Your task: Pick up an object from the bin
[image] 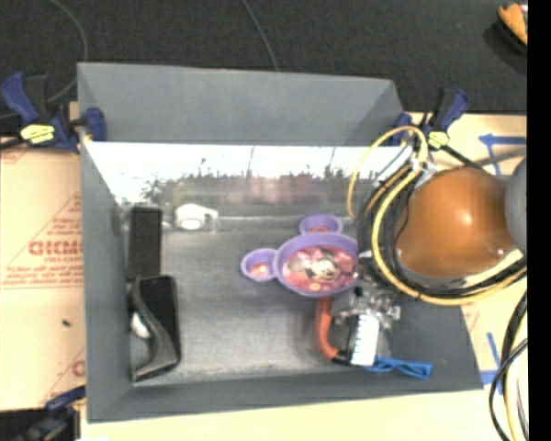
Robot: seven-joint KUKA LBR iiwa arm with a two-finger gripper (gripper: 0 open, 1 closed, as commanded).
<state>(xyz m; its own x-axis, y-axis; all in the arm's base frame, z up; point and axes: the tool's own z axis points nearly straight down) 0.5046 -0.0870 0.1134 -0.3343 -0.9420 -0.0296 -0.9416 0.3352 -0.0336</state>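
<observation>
Down at the lower right of the bin (230, 338), the gripper (363, 331) hangs just right of an orange curved piece (322, 331). Its long axis runs up-down the frame, hooking rightward at its foot. Whether the gripper is open cannot be told.

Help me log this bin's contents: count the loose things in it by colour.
Black: 2, a flat block and an angled piece
White: 1, a small round cap
Purple: 1, a mouse-eared bowl
Orange: 1, a curved piece
Blue: 1, a small piece
Total: 6
</observation>
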